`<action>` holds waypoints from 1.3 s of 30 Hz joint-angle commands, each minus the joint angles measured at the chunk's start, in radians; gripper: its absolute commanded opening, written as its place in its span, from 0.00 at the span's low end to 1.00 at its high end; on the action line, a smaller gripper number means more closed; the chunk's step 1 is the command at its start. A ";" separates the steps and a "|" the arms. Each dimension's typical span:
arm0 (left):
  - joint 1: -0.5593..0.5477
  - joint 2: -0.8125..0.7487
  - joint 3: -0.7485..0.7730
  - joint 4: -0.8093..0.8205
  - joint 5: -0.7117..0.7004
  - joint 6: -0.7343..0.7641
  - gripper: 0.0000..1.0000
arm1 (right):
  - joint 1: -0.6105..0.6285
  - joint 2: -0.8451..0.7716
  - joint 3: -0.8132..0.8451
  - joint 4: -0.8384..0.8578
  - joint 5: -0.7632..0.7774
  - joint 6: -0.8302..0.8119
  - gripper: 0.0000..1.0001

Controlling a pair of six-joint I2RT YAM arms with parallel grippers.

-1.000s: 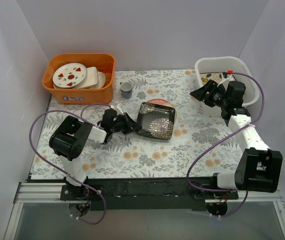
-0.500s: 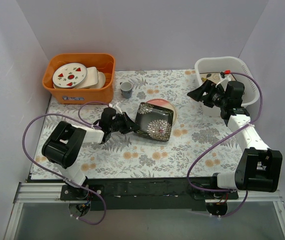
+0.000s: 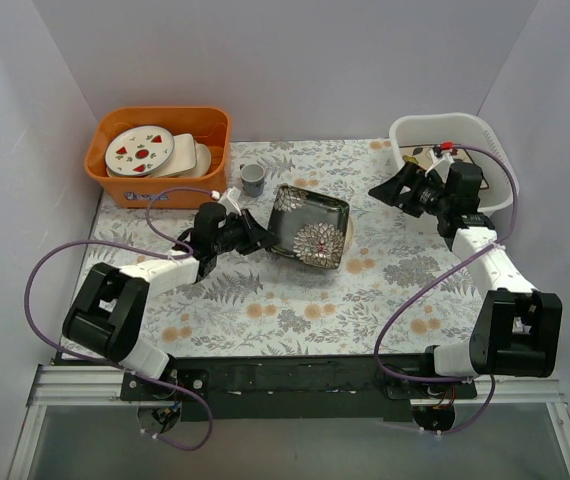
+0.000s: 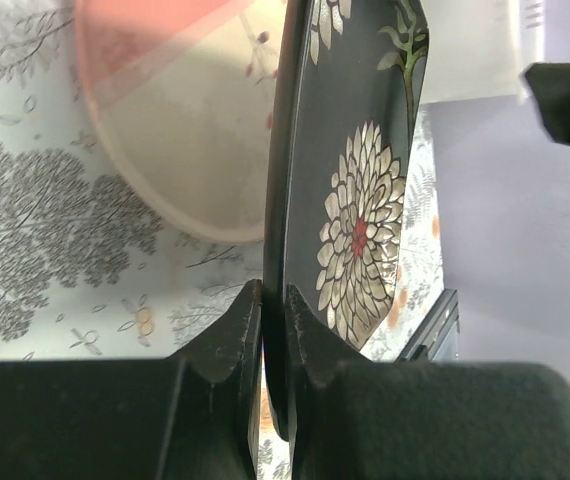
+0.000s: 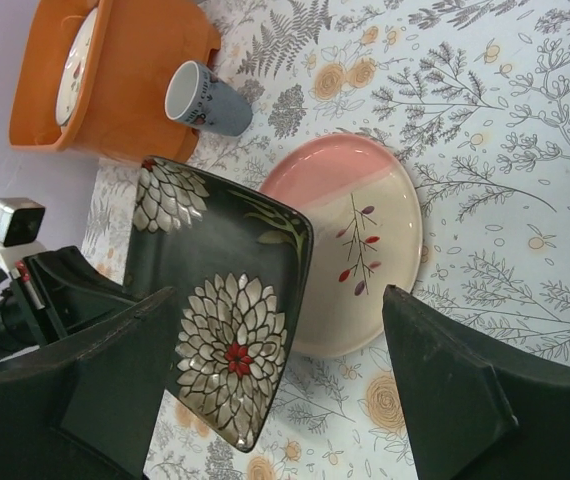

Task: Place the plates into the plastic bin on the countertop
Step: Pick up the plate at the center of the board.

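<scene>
My left gripper [image 3: 261, 238] [image 4: 273, 300] is shut on the near-left rim of the black square chrysanthemum plate [image 3: 310, 225] [image 4: 355, 200] [image 5: 225, 320]. That plate hangs tilted above the countertop [image 3: 295, 300]. Under it lies the pink round plate [image 5: 365, 260] [image 4: 185, 120], mostly hidden in the top view. My right gripper [image 3: 390, 188] [image 5: 280, 375] stands open and empty, left of the white plastic bin [image 3: 445, 120], facing both plates. A cream plate [image 3: 425, 155] shows inside the bin.
An orange bin [image 3: 115, 175] holding white round plates [image 3: 139, 148] stands at the back left. A small blue-grey cup [image 3: 253, 179] [image 5: 205, 98] sits just beyond the held plate. White walls close off the back and both sides.
My left gripper has raised the black plate by its rim, tilting it over the pink one. My right gripper has opened wider and shifted slightly left.
</scene>
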 commanded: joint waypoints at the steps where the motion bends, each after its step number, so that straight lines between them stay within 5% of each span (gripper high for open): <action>1: -0.003 -0.114 0.096 0.085 0.046 -0.007 0.00 | 0.011 0.028 0.018 0.023 -0.050 -0.015 0.88; 29: -0.003 -0.205 0.133 0.068 0.126 -0.013 0.00 | 0.180 0.220 0.024 0.161 -0.170 0.071 0.82; 35: -0.003 -0.212 0.133 0.060 0.132 -0.010 0.00 | 0.213 0.268 0.029 0.230 -0.201 0.115 0.72; 39: -0.003 -0.215 0.132 0.052 0.131 -0.003 0.00 | 0.221 0.285 0.026 0.267 -0.234 0.136 0.49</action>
